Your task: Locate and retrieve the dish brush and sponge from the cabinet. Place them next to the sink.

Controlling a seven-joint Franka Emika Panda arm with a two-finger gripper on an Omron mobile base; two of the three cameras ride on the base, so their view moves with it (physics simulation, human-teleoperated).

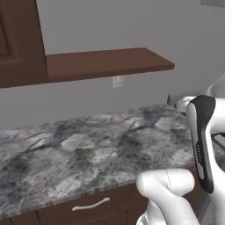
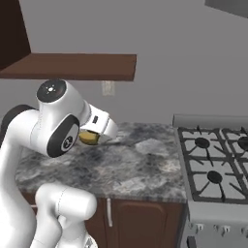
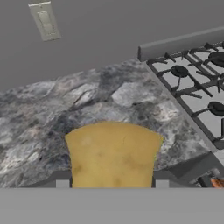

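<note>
Grey marbled stone surface (image 1: 88, 154) stretching along a plain grey wall (image 1: 132, 26), carrying a wall outlet (image 3: 45, 20) above it. Sitting over dark brown drawers, one showing a silver handle (image 1: 91, 205). Hanging above, a dark brown cabinet (image 1: 19, 44) with its thin shelf board (image 2: 72, 67) jutting out along the wall. Adjoining the stone on the right, a grey stove (image 2: 213, 164) with black burner grates. Hovering over the stone near the wall, the tool (image 3: 112, 183) clamping the yellow-olive sponge (image 3: 113, 153), fingers pressing on its two sides, partly apart to the block's width. Showing too in the right base view, sponge (image 2: 88, 137) tucked under the white wrist, off the stone.
</note>
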